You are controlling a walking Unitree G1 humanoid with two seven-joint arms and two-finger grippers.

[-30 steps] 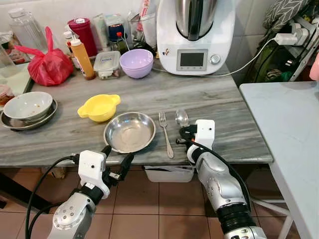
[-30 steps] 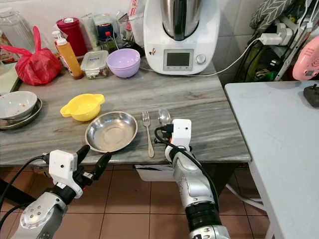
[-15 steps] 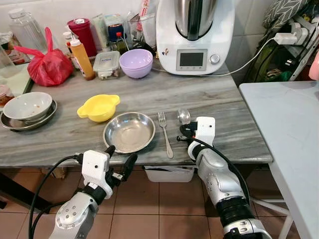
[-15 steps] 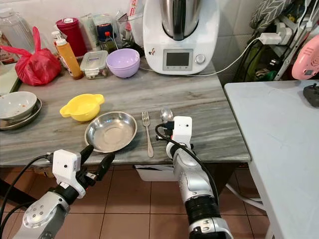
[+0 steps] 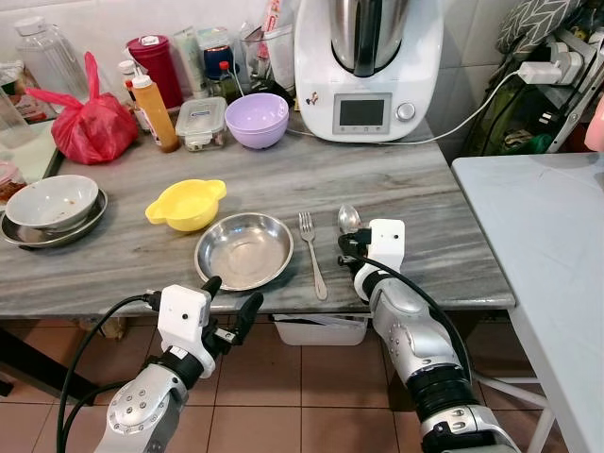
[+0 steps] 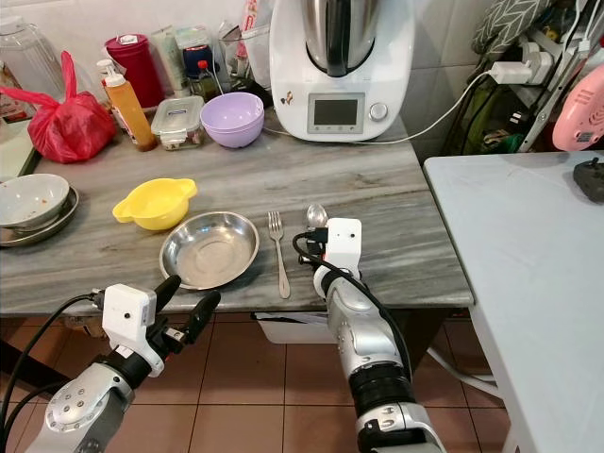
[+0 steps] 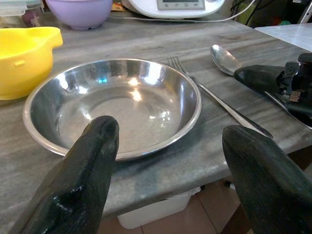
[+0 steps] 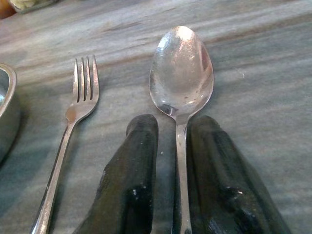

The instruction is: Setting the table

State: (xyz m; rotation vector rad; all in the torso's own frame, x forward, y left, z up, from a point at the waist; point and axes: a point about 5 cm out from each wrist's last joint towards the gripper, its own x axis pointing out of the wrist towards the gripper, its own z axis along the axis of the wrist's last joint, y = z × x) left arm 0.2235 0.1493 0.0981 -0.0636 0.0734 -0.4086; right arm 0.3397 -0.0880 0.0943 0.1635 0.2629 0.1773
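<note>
Head views: spoon (image 5: 348, 219) lies on the marble counter (image 5: 444, 245), just right of the fork (image 5: 310, 253) and steel plate (image 5: 244, 250). Right gripper (image 5: 345, 252) sits over its handle; left gripper (image 5: 229, 303) hovers near the counter edge.

Left wrist view: fingers spread wide, empty, facing the plate.

Right wrist view: fingers flank the spoon handle, narrow gaps; probably not clamped. Advice: lay the spoon parallel to the fork, release straight back.

Versus 1.0 s ago: spoon and right gripper have advanced slightly.
</note>
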